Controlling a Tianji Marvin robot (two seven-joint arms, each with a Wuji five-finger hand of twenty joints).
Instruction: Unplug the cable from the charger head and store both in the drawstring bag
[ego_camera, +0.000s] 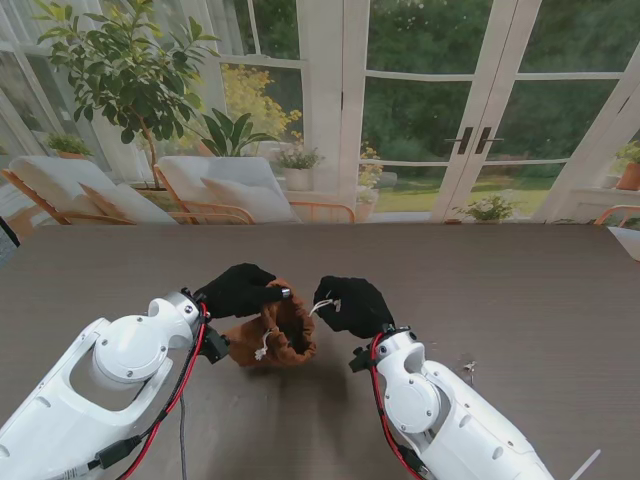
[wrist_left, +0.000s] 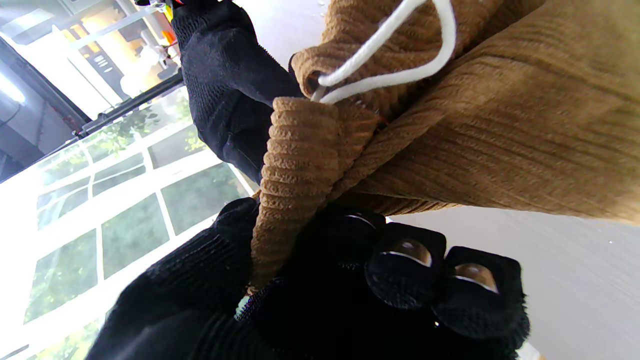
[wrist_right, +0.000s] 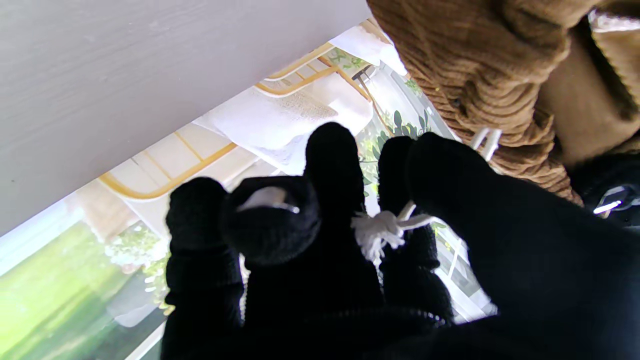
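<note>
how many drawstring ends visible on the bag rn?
2. One cord hangs down the bag front, nearer to me. The other cord end is pinched in the right hand. The left hand grips the bag rim; more cord may be hidden.

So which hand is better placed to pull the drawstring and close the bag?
The right hand: it already pinches the white drawstring by its knotted end. The left hand is busy gripping the brown corduroy bag at its rim.
</note>
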